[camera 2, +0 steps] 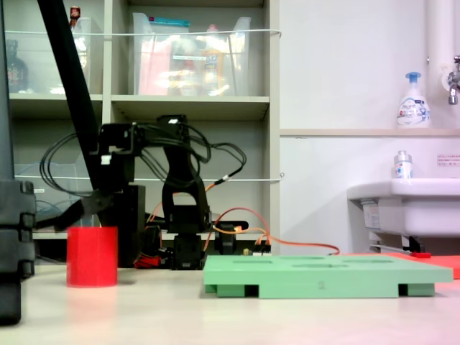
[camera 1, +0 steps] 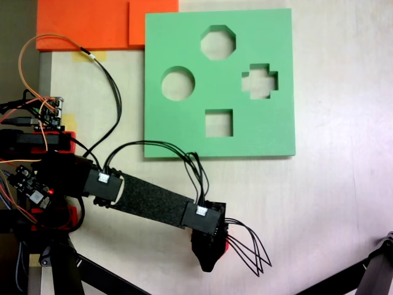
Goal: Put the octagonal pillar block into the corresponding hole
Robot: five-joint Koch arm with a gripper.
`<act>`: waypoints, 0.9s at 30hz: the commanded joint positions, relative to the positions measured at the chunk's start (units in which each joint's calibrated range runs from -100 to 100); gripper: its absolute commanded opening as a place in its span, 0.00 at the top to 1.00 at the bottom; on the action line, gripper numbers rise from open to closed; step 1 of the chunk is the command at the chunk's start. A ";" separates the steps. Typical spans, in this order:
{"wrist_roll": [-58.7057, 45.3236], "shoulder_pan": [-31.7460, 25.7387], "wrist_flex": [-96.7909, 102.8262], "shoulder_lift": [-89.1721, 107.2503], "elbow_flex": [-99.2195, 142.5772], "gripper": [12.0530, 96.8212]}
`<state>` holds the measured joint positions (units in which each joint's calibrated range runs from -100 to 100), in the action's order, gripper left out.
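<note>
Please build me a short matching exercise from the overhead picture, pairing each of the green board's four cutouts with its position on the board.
Cutouts:
1. octagonal hole
2. round hole
3. cross-shaped hole
4. square hole

Positions on the green foam board, as that fixed view shows it:
A. left
B. bottom
C. top
D. right

Pairs: 1-C, 2-A, 3-D, 4-B

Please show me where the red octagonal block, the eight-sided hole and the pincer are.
Red octagonal block [camera 2: 92, 256]: fixed view from table level, on its front face.
Eight-sided hole [camera 1: 218, 31]: fixed view from above, on the green board at the cutout's upper rim.
Pincer [camera 1: 209, 263]: fixed view from above, at its dark tip.
</note>
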<state>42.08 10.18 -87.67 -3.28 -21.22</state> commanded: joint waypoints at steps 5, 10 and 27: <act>-0.34 0.00 -1.65 0.07 -2.71 0.45; -0.34 0.20 -4.82 -2.16 -2.71 0.57; 1.86 -0.34 -12.33 -3.56 -2.61 0.85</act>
<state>43.93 9.79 -95.30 -6.43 -24.25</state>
